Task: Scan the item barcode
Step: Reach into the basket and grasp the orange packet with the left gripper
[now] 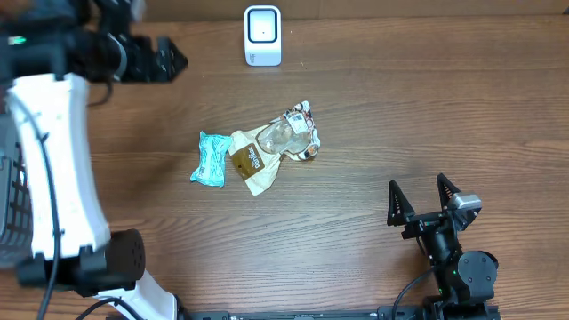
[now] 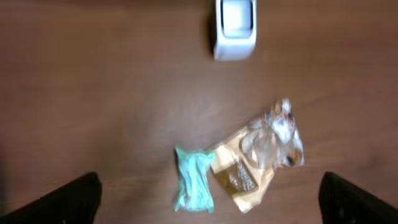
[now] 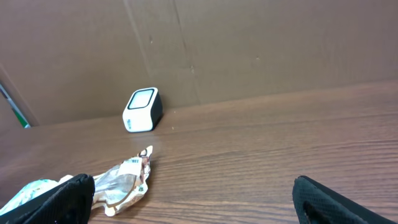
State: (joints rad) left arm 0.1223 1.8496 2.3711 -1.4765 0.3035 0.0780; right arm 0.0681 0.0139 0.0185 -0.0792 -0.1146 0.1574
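Two items lie together mid-table: a crumpled teal packet (image 1: 212,160) (image 2: 194,179) and, touching its right side, a tan and clear snack bag (image 1: 271,147) (image 2: 258,155) (image 3: 124,180). The white barcode scanner (image 1: 262,36) (image 2: 235,28) (image 3: 143,110) stands at the far edge, behind the items. My left gripper (image 1: 164,60) (image 2: 209,186) hangs high at the far left, open and empty, looking down on both items. My right gripper (image 1: 425,200) (image 3: 194,193) sits near the front right, open and empty, well to the right of the bag.
A brown cardboard wall (image 3: 249,50) runs along the back of the wooden table (image 1: 427,107). The left arm's white forearm (image 1: 53,169) fills the left side. A grey plastic basket (image 1: 11,196) shows at the left edge.
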